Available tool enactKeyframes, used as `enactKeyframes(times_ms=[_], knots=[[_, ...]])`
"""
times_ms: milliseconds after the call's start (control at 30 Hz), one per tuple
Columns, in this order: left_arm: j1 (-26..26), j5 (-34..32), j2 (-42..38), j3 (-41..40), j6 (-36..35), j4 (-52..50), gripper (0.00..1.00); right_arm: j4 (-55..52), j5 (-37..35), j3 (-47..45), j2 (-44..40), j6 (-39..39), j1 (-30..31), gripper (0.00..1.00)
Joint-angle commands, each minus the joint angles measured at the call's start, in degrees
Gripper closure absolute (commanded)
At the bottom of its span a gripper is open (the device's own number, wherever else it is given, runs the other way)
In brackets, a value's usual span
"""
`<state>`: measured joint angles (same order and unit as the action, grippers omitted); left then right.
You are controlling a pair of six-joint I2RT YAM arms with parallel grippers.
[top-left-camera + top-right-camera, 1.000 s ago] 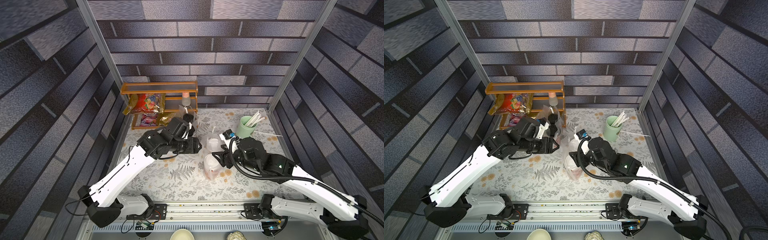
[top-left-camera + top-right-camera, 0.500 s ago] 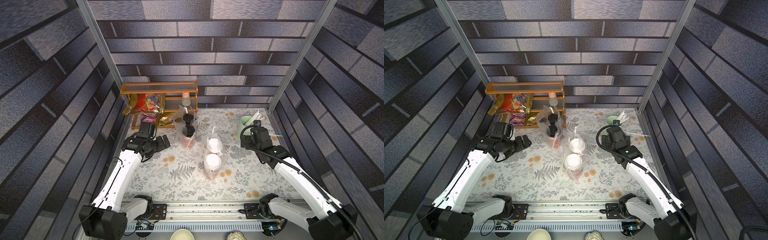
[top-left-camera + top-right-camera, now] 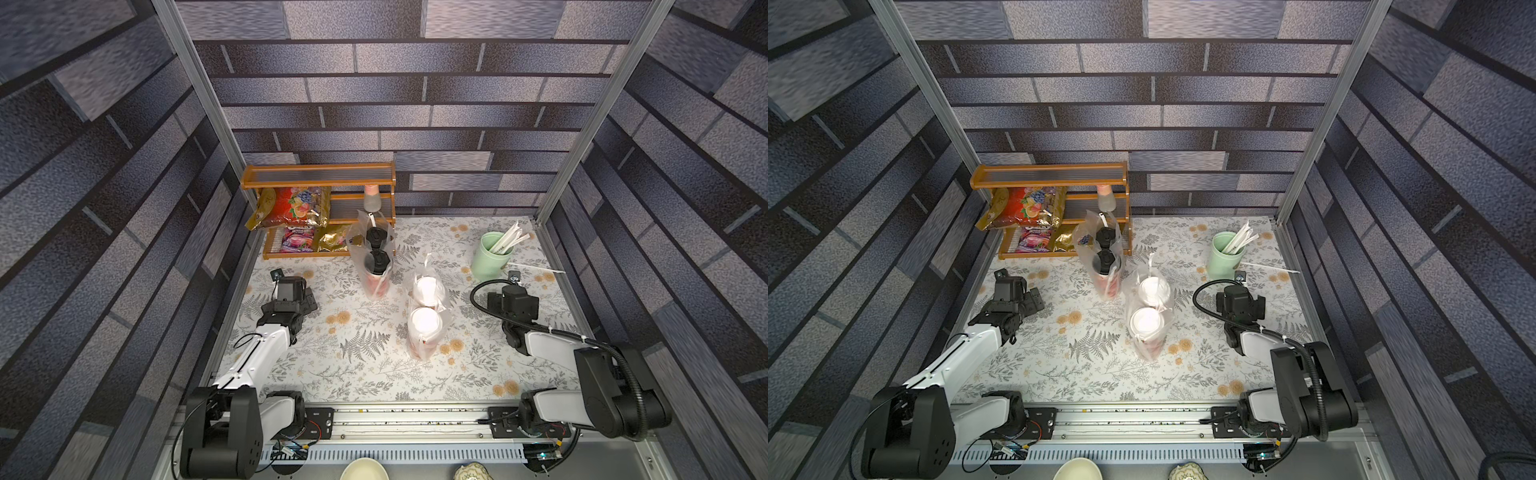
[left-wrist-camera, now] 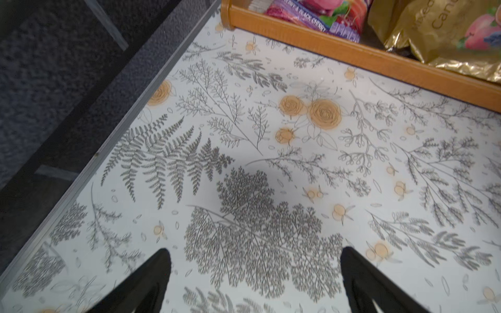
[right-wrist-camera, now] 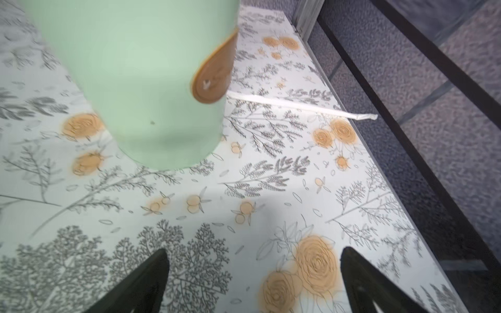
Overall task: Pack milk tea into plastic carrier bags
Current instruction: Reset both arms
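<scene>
Four red milk tea cups stand in two clear plastic carrier bags in both top views. The black-lidded pair [image 3: 377, 259] sits in a bag [image 3: 355, 243] by the shelf. The white-lidded pair [image 3: 424, 321] sits in a bag [image 3: 444, 307] mid-table, its handle loops sticking up. My left gripper [image 4: 254, 252] is open over bare cloth, well left of the bags [image 3: 309, 300]. My right gripper [image 5: 253, 252] is open too, right of the bags and facing the green cup. Neither holds anything.
A pale green cup of white straws [image 3: 492, 257] stands close in front of my right gripper [image 5: 151, 81]. A loose straw [image 3: 536, 268] lies by the right wall. A wooden shelf [image 3: 320, 183] with snack packets [image 3: 291, 205] stands at the back left.
Both arms have pulled away from the bagged cups, left arm to the left side and right arm to the right. Their jaws have opened. The bags stay standing.
</scene>
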<state>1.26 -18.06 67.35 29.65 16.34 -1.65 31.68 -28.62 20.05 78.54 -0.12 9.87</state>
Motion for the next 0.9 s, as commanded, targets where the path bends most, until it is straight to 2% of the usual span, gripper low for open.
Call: enactKeyframes(times_ms=[0,67,100,167,233,333,433,500,567,633,700,867], knots=[[4.3,4.4,3.4,-4.5,-3.4,23.1,0.0,19.4,6.7,-0.9,4.8,-0.7,-2.1,0.0],[6.1,8.0,5.6,-8.6,-3.8,34.2,0.0,27.1,9.5,-2.4,10.2,-1.6,-2.5,0.0],[6.9,9.6,6.1,-9.1,-3.8,36.7,0.0,31.8,10.2,-3.2,11.5,-2.1,-2.5,0.0],[8.2,13.4,8.3,-9.6,-4.3,41.8,0.0,25.4,12.5,-2.1,9.2,-2.2,-2.7,0.0],[8.1,16.3,11.2,-10.0,-5.8,47.2,0.0,25.5,12.3,-1.2,10.0,-2.1,-2.7,0.0],[5.6,17.0,15.8,-8.7,-9.3,49.0,0.0,25.8,6.9,-1.2,10.2,-0.5,-2.6,0.0],[1.6,15.5,21.9,-8.6,-14.2,55.8,0.0,24.5,6.8,-0.9,10.0,-0.1,-2.7,0.0],[0.4,15.0,20.2,-7.0,-15.4,49.4,0.0,24.0,6.8,-0.8,9.7,-0.2,-2.7,0.0],[0.7,14.0,21.7,-7.1,-14.9,52.6,0.0,24.4,6.8,-0.8,10.0,-0.2,-2.7,0.0],[0.4,11.6,21.0,-5.9,-14.2,49.0,0.0,23.8,6.8,-0.7,9.9,-0.2,-2.7,0.0],[-0.5,9.4,21.0,-6.7,-14.4,50.6,0.0,24.4,7.3,-0.9,10.0,-0.5,-2.7,0.0],[-0.2,9.5,21.1,-6.7,-14.3,50.8,0.0,24.1,7.3,-0.8,9.9,-0.4,-2.7,0.0]])
